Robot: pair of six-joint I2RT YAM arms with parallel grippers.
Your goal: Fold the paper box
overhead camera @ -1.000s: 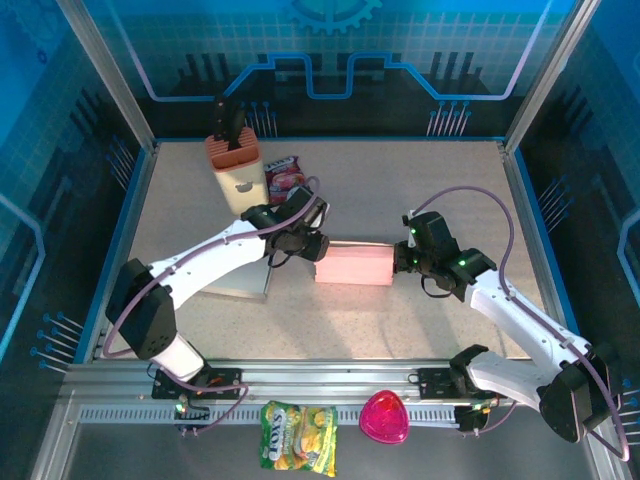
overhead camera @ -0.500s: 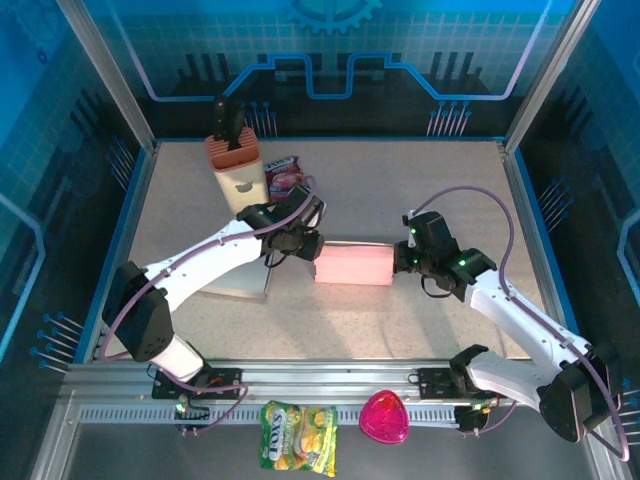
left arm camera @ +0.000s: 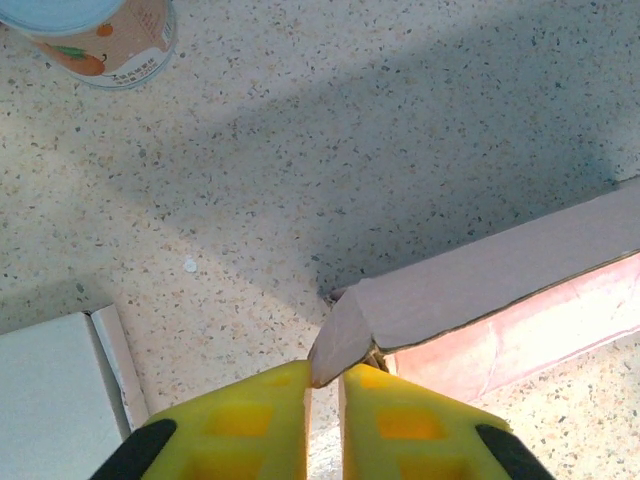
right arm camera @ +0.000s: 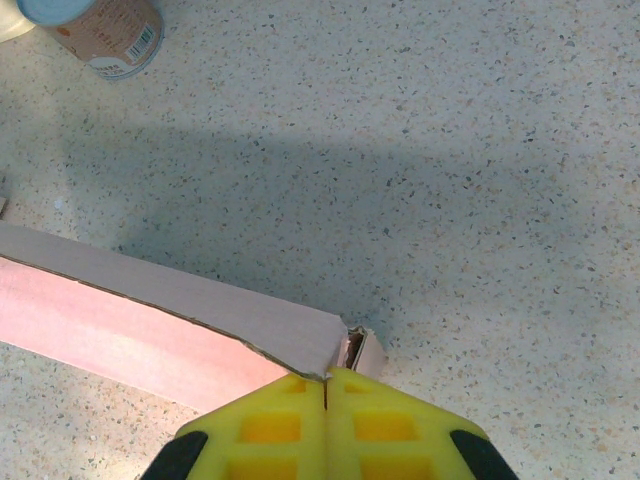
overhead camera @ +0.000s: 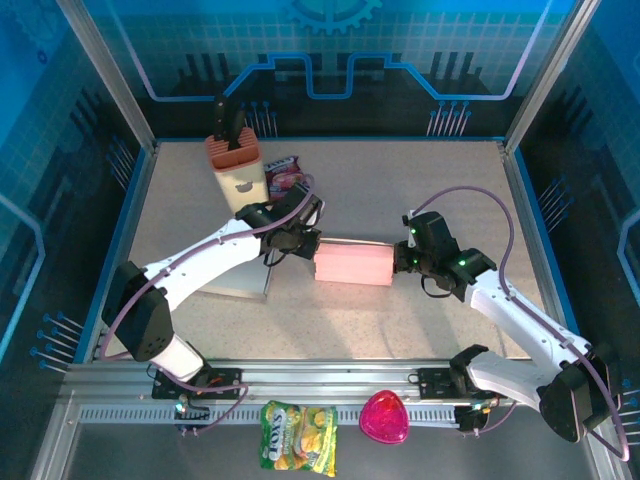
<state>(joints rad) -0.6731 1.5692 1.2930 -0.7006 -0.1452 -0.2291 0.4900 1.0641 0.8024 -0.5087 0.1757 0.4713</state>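
The pink paper box lies flat in the middle of the table, with an arm at each end. My left gripper is at its left end. In the left wrist view the yellow fingers have closed to a narrow gap, and the corner of the box's end flap is pinched at the tips of my left gripper. My right gripper is at the right end. Its jaws are pressed together on the corner of the box's top panel, beside a small upright end flap.
A tan holder with a dark handle and a red snack packet stand at the back left. A flat white board lies under the left arm. A printed can stands beyond the box. A yellow snack bag and a pink heart-shaped thing rest on the front rail.
My left gripper's jaws have closed in on the box's left end flap, and the hand has shifted slightly back. The right arm and the box have stayed still.
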